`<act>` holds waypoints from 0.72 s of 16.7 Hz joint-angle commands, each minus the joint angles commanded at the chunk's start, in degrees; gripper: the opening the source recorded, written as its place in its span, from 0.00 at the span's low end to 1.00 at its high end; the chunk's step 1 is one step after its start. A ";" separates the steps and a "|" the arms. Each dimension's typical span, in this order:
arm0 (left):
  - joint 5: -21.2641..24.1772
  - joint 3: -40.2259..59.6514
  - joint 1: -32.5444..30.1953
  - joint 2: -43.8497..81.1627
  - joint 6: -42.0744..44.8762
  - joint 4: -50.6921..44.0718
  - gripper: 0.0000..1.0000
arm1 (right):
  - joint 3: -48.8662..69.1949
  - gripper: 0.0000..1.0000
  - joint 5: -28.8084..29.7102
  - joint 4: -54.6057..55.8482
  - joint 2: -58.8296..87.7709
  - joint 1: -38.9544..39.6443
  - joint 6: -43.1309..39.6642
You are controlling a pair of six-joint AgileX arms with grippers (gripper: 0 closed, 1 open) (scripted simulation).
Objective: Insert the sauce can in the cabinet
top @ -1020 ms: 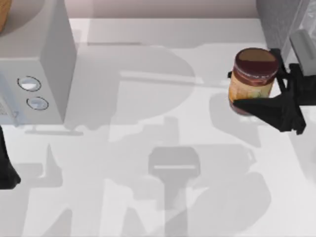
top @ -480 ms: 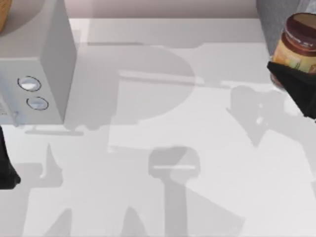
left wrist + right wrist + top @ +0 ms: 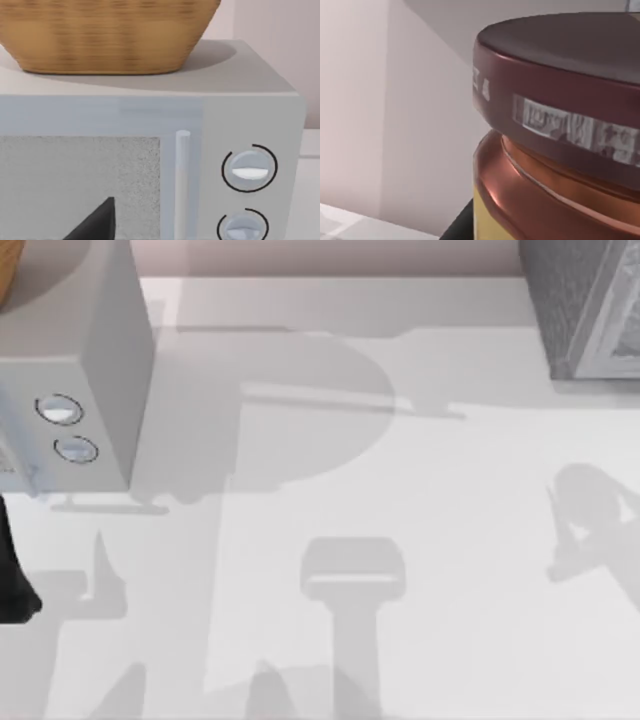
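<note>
The sauce can (image 3: 560,130) looms close in the right wrist view, with its maroon lid, coppery shoulder and the top of a yellow label. My right gripper (image 3: 465,222) is shut on it, a dark finger edge showing beside the label. The can is held off the table against a pale wall. The cabinet (image 3: 580,310), dark grey and speckled with a paler framed front, stands at the table's back right corner. My left arm (image 3: 12,580) rests parked at the table's left edge.
A smooth light-grey box with two round dials (image 3: 70,370) stands at the back left, and a woven basket (image 3: 105,35) sits on top of it. My left gripper (image 3: 95,225) hangs just before its speckled door panel. Shadows of the arms cross the white tabletop (image 3: 400,500).
My right gripper has carried the sauce can to the right and up, out of the top view past the cabinet's front. Its shadow has slid to the right. The left arm has not moved.
</note>
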 joint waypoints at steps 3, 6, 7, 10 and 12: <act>0.00 0.00 0.00 0.00 0.00 0.00 1.00 | -8.13 0.00 11.28 -11.69 -13.09 0.31 0.21; 0.00 0.00 0.00 0.00 0.00 0.00 1.00 | -13.55 0.00 17.83 -18.52 -20.78 -0.22 0.31; 0.00 0.00 0.00 0.00 0.00 0.00 1.00 | -14.62 0.00 19.01 -19.66 -22.14 -0.39 0.31; 0.00 0.00 0.00 0.00 0.00 0.00 1.00 | -15.35 0.00 19.83 -20.36 -23.06 -0.49 0.29; 0.00 0.00 0.00 0.00 0.00 0.00 1.00 | -15.35 0.00 19.83 -20.36 -23.06 -0.49 0.29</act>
